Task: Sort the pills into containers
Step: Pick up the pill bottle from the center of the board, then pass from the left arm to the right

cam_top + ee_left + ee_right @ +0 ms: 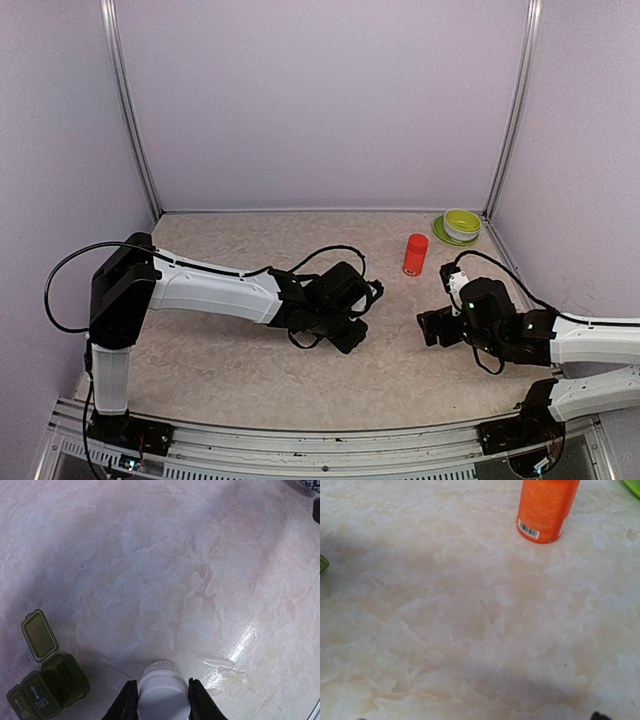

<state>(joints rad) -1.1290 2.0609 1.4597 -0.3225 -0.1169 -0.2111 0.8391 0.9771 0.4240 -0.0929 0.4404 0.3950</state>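
We judge sorting barely begun; our left claw (158,697) grips the white-capped bottle (161,679). The containers (50,682) lie at its eight o'clock, one lid open, no pills seen; the right claw (432,328) is open.

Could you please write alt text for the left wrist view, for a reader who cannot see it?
The left fingers grip a small white-capped bottle at the bottom centre, with pale marbled table beyond. At lower left lies the strip of dark-green containers, one end lid open and the other two shut.
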